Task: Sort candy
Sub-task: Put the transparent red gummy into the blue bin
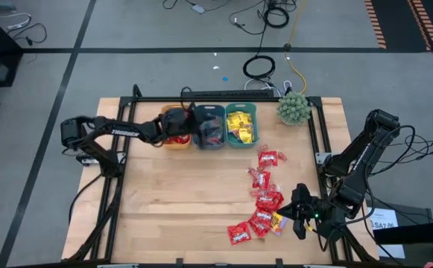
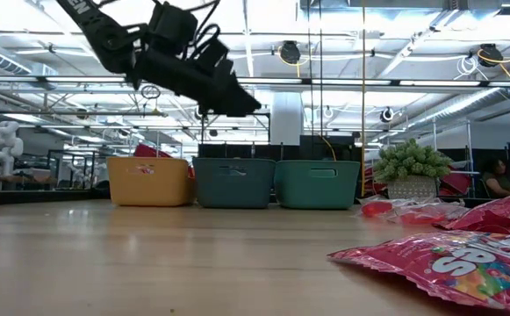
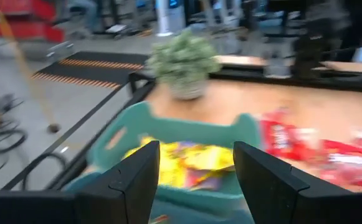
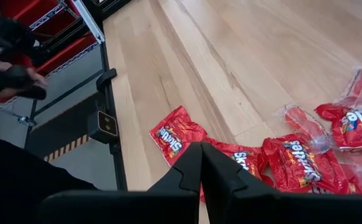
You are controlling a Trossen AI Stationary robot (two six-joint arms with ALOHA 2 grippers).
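Candy point(image 1: 267, 201) lies scattered at the high view's lower right, just left of the right gripper point(image 1: 299, 212), fingers pressed together; left gripper point(image 1: 201, 128), fingers apart and empty, hovers over the bins point(image 1: 210, 112).

My table point(image 1: 179, 216) is a pale wooden top inside a black metal frame. Along its far edge three bins stand side by side and touching: an orange bin point(image 1: 174, 138), a dark teal bin point(image 1: 209, 113) in the middle, and a lighter teal bin point(image 1: 241, 112) holding yellow packets point(image 1: 241, 128). Just beside that last bin stands a green spiky plant point(image 1: 294, 108) in its pot. Red candy packets point(image 1: 264, 201) lie scattered over my right half of the wood, running from near the bins toward the near edge.
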